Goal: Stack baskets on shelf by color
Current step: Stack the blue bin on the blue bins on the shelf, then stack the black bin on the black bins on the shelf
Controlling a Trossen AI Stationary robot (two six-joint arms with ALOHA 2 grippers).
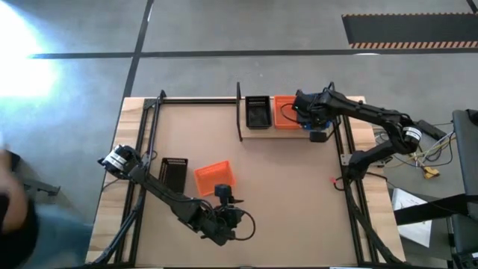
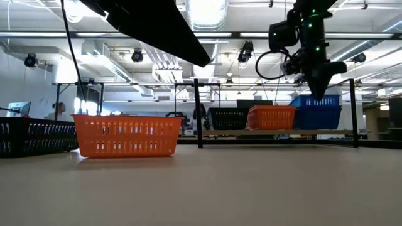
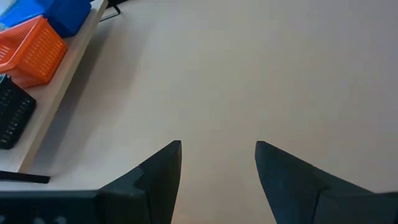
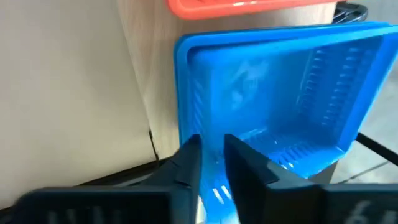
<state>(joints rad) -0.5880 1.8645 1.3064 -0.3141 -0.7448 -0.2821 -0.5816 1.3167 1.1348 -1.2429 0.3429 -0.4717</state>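
The shelf [image 1: 291, 128] stands at the table's far edge with a black basket [image 1: 258, 112], an orange basket [image 1: 282, 112] and blue baskets [image 2: 317, 116] in a row. In the low view the blue ones show two rims, one nested in the other. My right gripper [image 4: 211, 165] is above the blue basket [image 4: 273, 93], just opening. An orange basket [image 1: 214, 178] and a black basket [image 1: 174, 173] rest on their bases on the table's near left part. My left gripper [image 3: 217, 155] hovers open over bare tabletop beside that orange basket. My right gripper is letting go of the blue basket, its fingers slightly apart. It comes from above, pointing down. The basket sits slightly tilted in the blue one below it on the shelf.
Black metal uprights [image 1: 239, 112] frame the shelf, and black rails [image 1: 142, 142] run along the table's left and right sides. Bare tabletop [image 1: 284, 194] lies in the middle and to the right. A blurred person [image 1: 15, 202] shows beyond the table's left side.
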